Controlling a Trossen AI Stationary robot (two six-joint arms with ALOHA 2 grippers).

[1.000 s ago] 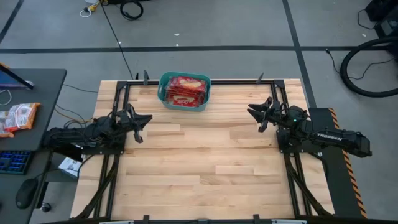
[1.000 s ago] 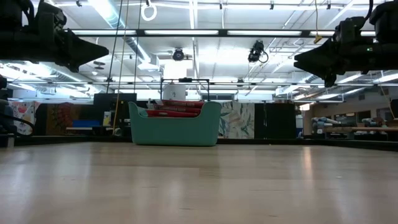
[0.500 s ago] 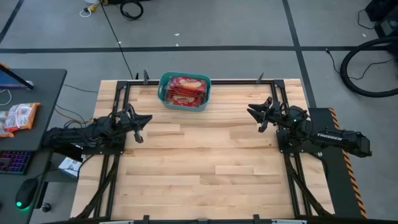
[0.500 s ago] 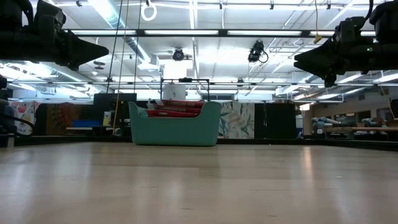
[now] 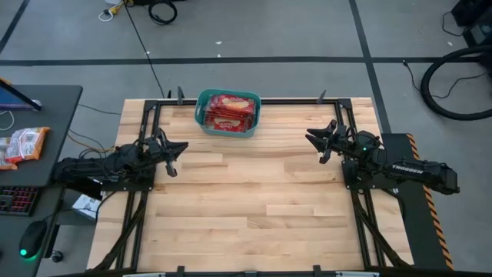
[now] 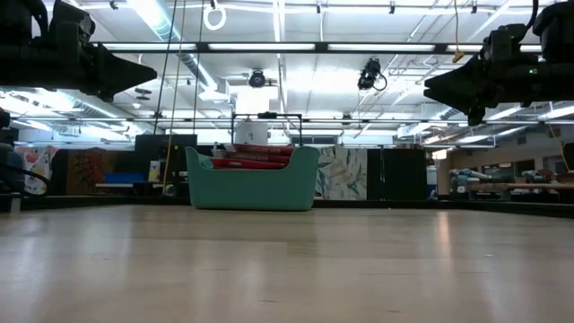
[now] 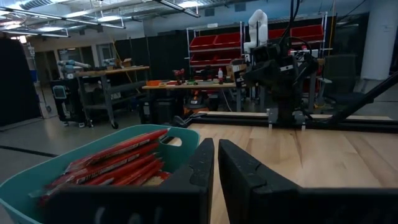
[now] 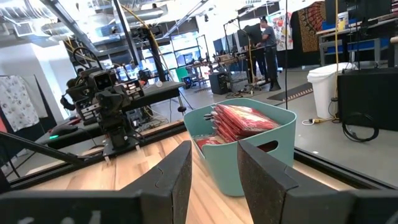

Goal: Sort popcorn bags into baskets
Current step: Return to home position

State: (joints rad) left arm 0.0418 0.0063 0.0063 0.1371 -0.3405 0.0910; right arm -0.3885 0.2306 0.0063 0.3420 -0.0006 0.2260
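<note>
No red packet lies on the wooden table (image 5: 254, 208), so nothing looks left to pick up. The left gripper (image 5: 175, 150) hangs over the left side, its fingers almost pressed together with nothing in them. The right gripper (image 5: 317, 140) hangs over the right side, fingers apart and holding nothing. At the far edge, the popcorn bags (image 5: 228, 110) sit piled inside the teal basket (image 5: 201, 115). The sorting looks done, and the arms only need to rest.

Pale wooden table (image 5: 254, 192), planks running crosswise, black frame (image 5: 292, 100) round its edge. Just one thing standing on it: the teal basket (image 5: 229, 132), at the far edge, slightly left of centre.
</note>
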